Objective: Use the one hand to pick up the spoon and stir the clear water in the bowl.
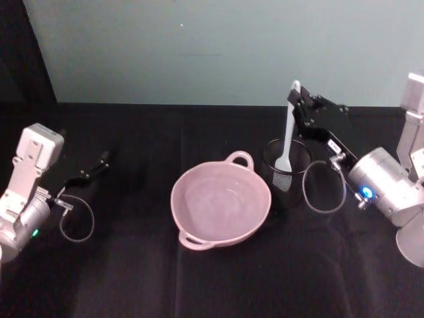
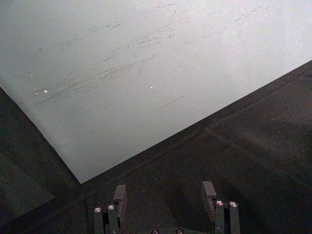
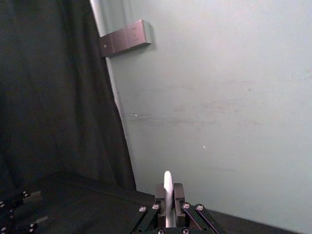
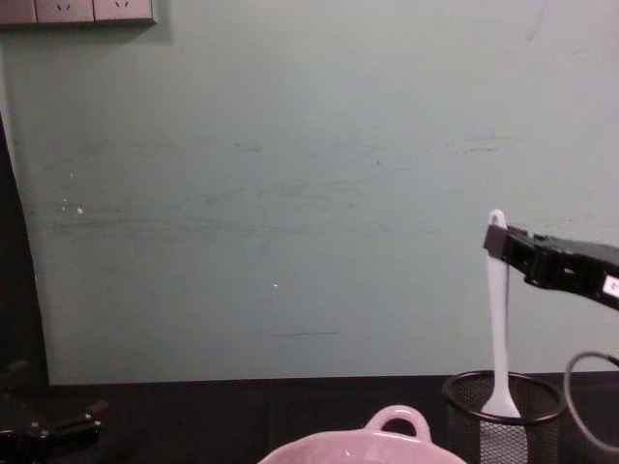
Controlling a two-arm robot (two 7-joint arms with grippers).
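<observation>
I can read no text, number or brand anywhere here. My right gripper [image 4: 495,242] carries a small white label [image 4: 610,285] on its black body, seen from the chest view, but whatever is printed on it is too small to make out. The same label [image 1: 333,144] shows in the head view as a pale patch, equally illegible.

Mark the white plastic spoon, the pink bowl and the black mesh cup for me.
White plastic spoon [image 1: 286,136]: head view, mid-handle.
Pale pink glossy bowl [image 1: 199,180]: head view, left rim.
Black wire-mesh cup [image 1: 279,184]: head view, front wall.
</observation>
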